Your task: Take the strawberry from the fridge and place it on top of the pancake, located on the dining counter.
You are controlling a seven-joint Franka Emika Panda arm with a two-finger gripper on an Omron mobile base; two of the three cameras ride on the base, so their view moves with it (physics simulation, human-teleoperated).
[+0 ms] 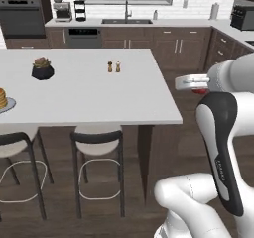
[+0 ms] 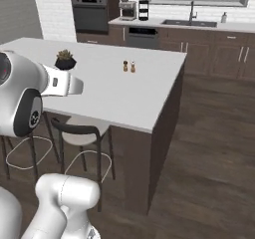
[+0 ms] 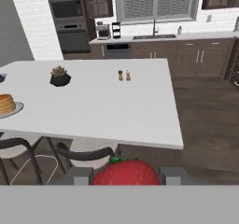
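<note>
No legible txt (arm's small marks too blurry).

On the dining counter (image 3: 116, 106), the pancake (image 3: 6, 104) is set near the front edge, a potted plant (image 3: 59, 76) behind it, two shakers (image 3: 124, 75) further right. Stools (image 1: 96, 148) are tucked beneath.

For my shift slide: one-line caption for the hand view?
Strawberry held in the pincer, facing the dining counter with the pancake near its front edge.
</note>
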